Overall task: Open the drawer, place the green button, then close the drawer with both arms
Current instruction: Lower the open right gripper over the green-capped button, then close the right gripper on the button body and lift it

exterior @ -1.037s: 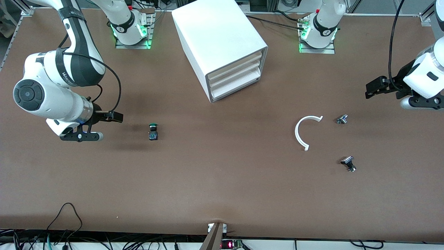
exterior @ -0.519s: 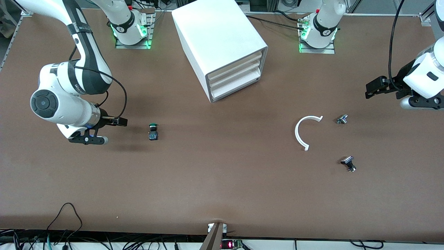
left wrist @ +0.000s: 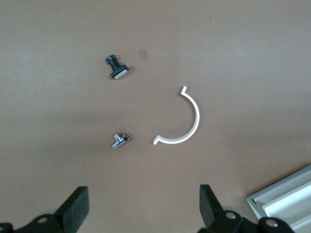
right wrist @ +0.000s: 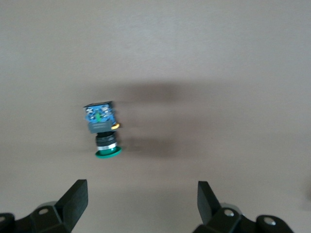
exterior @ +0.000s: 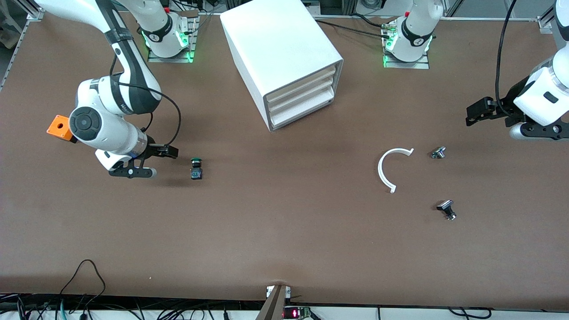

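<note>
The right gripper, fingers spread, is moving down toward the button for grasping, while the left gripper is kept waiting, spread.

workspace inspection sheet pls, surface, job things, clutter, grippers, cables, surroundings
surface: brown table, bare in the middle.
job's things: drawer shut, lowest in the white cabinet; button lying on its side on the table, toward the right arm's end.
clutter: white curved strip, two small metal bits, orange box partly hidden by the right arm.
grippers: right gripper open, over the table beside the button; left gripper open, over the table near the metal bits.
cables: black cable looping at the table edge nearest the camera.
surroundings: metal frame rails at the corners.
</note>
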